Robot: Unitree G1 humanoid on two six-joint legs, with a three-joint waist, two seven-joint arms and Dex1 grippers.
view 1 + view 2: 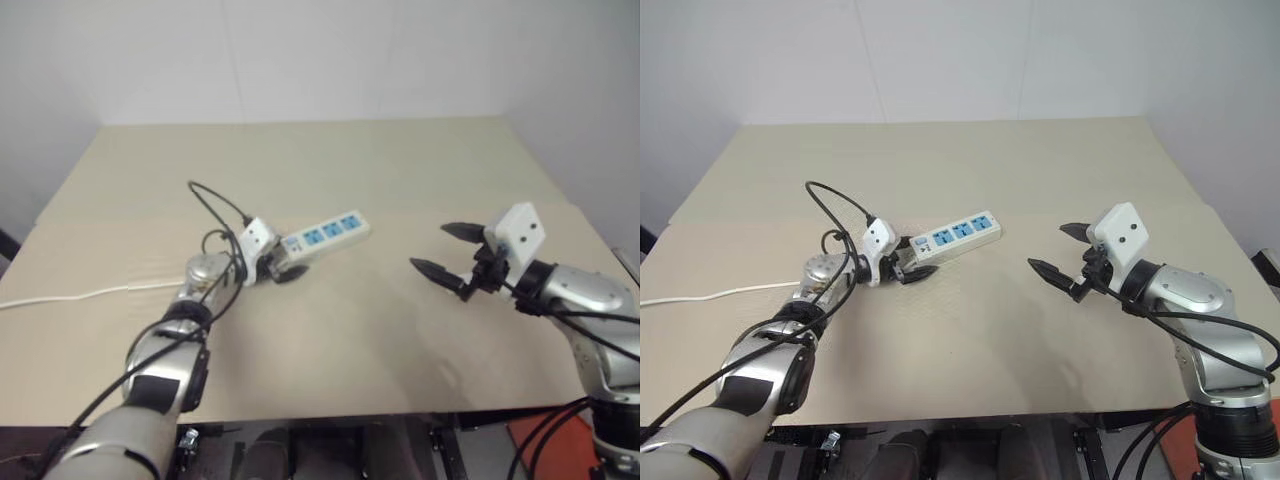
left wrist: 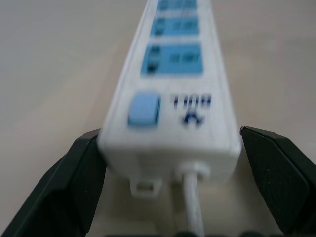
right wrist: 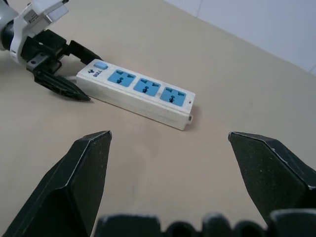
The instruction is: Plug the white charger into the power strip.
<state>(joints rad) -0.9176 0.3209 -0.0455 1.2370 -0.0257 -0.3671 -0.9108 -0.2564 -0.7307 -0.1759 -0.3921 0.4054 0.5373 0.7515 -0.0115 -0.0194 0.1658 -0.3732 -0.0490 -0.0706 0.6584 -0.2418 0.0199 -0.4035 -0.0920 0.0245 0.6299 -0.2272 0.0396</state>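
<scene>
While you look down from the head camera, your left gripper [image 1: 902,268] sits at about nine o'clock of the table's middle, spread wide at the switch end of the power strip [image 1: 955,236]. In the left wrist view its two black fingers [image 2: 69,187] stand on either side of that end, one just beside each side wall; you cannot tell whether they touch it. The strip lies flat on the tan table [image 1: 970,160], running from the gripper toward two o'clock, its three blue socket panels [image 3: 140,86] facing up and bare. Its thin white cord [image 1: 710,295] trails off toward nine o'clock. Your right gripper [image 1: 1058,250] hovers at three o'clock, well apart from the strip, fingers spread and holding nothing.
</scene>
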